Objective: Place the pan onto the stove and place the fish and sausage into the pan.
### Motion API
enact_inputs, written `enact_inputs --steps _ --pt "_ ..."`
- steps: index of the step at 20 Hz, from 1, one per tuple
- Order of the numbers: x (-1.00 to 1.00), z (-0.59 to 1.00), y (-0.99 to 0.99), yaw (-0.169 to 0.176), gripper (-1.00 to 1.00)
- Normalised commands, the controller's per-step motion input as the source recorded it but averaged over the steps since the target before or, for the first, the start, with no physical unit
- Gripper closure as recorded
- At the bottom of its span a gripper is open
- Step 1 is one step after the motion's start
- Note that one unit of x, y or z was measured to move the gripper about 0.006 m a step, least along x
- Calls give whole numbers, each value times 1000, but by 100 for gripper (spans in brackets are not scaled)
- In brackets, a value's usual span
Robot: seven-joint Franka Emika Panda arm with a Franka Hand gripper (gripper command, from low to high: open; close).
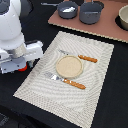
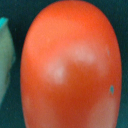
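Note:
The red sausage (image 2: pixel 70 65) fills the wrist view, very close under the camera. In the exterior view it (image 1: pixel 21 68) shows as a red patch under my gripper (image 1: pixel 18 65), on the black table at the exterior view's left, beside the placemat. My fingers are open and do not hold it. The dark pan (image 1: pixel 67 9) stands on the pinkish-brown stove (image 1: pixel 100 27) at the back, its thin handle pointing to the exterior view's left. The white fish (image 1: pixel 68 8) lies inside the pan.
A larger grey pot (image 1: pixel 91 13) stands on the stove next to the pan. A pale striped placemat (image 1: pixel 45 85) holds a tan plate (image 1: pixel 69 66) and orange-handled cutlery (image 1: pixel 75 84). Another bowl (image 1: pixel 123 19) sits at the stove's right edge.

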Motion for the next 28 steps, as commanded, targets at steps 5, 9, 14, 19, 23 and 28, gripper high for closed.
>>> enact_inputs --steps 5,9,14,19,23,28 --pt "-89 98 305 0 100" --pt "125 991 732 12 100" --pt "225 1000 951 13 100" --pt "74 866 997 4 100" --pt "0 551 1000 0 100" --pt "-56 205 1000 0 100"
